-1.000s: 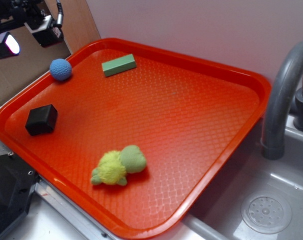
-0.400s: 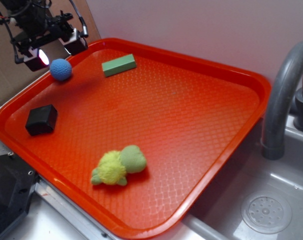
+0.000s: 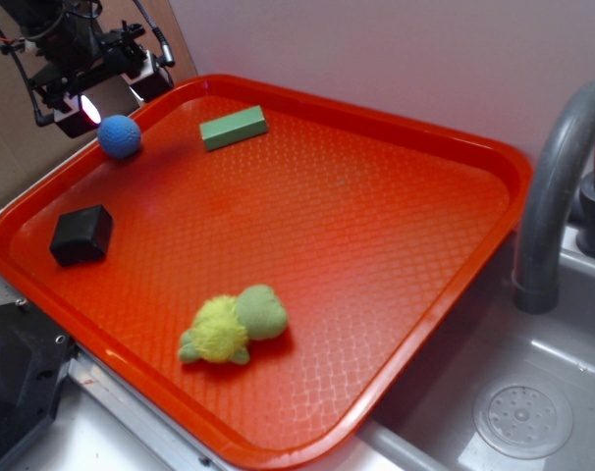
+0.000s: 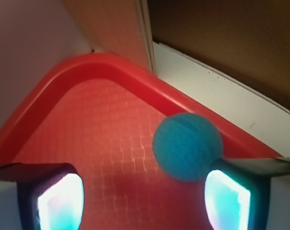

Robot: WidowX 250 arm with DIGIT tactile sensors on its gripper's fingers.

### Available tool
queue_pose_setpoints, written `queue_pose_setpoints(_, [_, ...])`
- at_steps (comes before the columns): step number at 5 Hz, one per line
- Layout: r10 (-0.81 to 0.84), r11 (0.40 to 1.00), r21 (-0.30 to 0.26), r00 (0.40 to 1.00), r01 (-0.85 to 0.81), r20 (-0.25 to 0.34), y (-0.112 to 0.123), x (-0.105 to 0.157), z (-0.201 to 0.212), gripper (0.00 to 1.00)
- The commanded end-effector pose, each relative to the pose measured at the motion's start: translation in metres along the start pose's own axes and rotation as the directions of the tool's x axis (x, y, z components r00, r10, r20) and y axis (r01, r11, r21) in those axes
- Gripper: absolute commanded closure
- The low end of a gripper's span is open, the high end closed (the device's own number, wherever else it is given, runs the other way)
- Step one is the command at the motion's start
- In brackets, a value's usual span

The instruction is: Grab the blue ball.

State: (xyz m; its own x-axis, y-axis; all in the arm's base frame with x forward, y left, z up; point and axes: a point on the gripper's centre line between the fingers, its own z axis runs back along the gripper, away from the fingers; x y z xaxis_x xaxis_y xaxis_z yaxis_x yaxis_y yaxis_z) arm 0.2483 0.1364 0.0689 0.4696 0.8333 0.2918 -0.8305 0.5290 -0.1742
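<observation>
The blue ball (image 3: 119,136) rests on the red tray (image 3: 376,226) close to its far left rim. My gripper (image 3: 113,96) hovers just above and behind the ball, open, with glowing pads. In the wrist view the blue ball (image 4: 187,146) lies ahead of the jaws, close to the right finger (image 4: 227,200) and touching the tray rim (image 4: 135,72). The left finger (image 4: 59,203) stands well apart from it. Nothing lies between the fingers.
On the tray are a green block (image 3: 234,127) at the back, a black cube (image 3: 81,235) at the left and a yellow-green plush toy (image 3: 233,325) near the front. A grey faucet (image 3: 553,186) and sink (image 3: 523,417) are at the right. A cardboard wall (image 3: 23,147) stands behind the gripper.
The gripper has moved right and down from the upper left corner until it stands just over the blue ball. The ball and the other objects have not moved.
</observation>
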Motion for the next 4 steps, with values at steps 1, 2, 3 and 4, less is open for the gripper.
queue_pose_setpoints(1, [0.1, 0.994, 0.03, 0.993, -0.102, 0.069, 0.023, 0.031, -0.001, 0.0])
queue_pose_setpoints(2, [0.113, 0.991, 0.06, 0.99, -0.118, 0.081, 0.027, 0.037, -0.009, 0.0])
queue_pose_setpoints(3, [0.088, 0.985, 0.136, 0.99, -0.103, 0.108, 0.035, 0.036, -0.019, 0.0])
queue_pose_setpoints(4, [0.057, 0.975, 0.205, 0.99, -0.083, 0.13, 0.045, 0.032, -0.027, 0.0])
